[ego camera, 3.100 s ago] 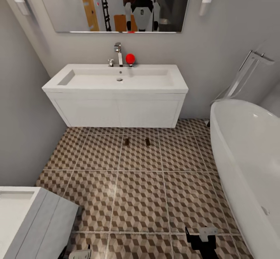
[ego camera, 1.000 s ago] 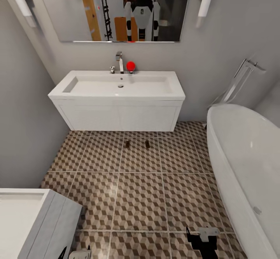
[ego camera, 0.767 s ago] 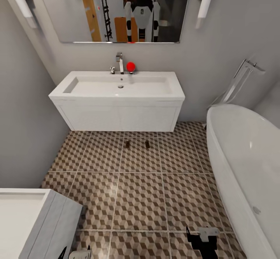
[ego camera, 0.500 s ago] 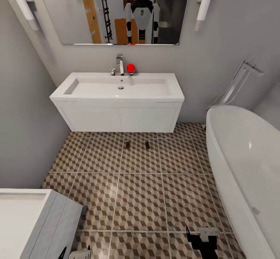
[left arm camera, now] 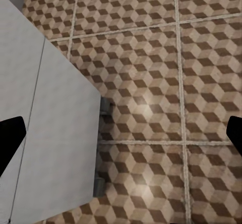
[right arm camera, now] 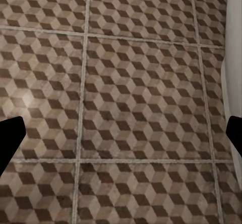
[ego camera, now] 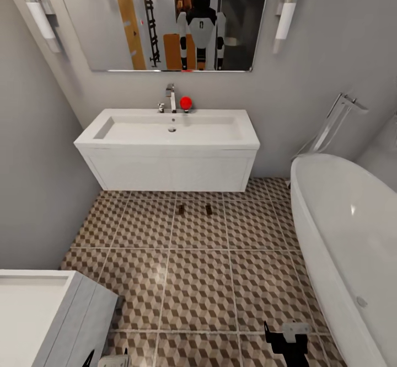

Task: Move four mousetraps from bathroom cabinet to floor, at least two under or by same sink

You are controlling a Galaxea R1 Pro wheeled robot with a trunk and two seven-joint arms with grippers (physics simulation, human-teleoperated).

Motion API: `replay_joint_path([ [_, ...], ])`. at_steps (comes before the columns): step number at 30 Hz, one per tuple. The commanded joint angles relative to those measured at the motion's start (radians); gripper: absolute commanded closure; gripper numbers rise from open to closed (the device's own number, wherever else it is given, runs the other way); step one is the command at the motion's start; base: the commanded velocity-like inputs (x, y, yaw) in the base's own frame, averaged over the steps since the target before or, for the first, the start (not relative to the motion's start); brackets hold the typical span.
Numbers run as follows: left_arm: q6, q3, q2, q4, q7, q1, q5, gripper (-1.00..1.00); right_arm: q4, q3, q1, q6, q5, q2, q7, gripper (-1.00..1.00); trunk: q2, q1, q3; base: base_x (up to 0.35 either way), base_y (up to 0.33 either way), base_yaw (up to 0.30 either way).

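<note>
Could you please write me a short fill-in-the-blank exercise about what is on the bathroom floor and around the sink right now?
1. ____ mousetraps lie on the bathroom floor in front of the bathroom sink.
2. Beside the chrome tap sits a small ____ ball.
3. The white bathtub stands to the sink's ____ in the head view.
4. Both wrist views show each gripper's fingers spread wide, so both are ____.

Missing words: two; red; right; open

No readable text or labels, as far as visible.
</note>
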Motion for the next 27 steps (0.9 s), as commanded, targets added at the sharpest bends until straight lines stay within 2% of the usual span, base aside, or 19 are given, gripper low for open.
replay_joint_path([
  [1,-0.006,-0.009,-0.001,0.003,-0.001,-0.001,0.01,-1.0,0.0,0.009,0.0,-0.001,-0.003,0.0,-0.006,-1.0,0.006,-0.004,0.004,0.0,0.0,0.0],
  [10,-0.005,-0.009,-0.007,0.003,-0.002,-0.001,0.009,-1.0,0.0,0.009,0.0,-0.001,-0.003,0.0,-0.006,-1.0,0.069,-0.038,0.047,0.0,0.0,0.0],
  [27,-0.006,-0.009,-0.03,0.003,-0.001,-0.001,0.008,-1.0,0.0,0.009,0.0,-0.001,-0.003,0.0,-0.006,-1.0,0.069,-0.038,0.074,0.0,0.0,0.0],
])
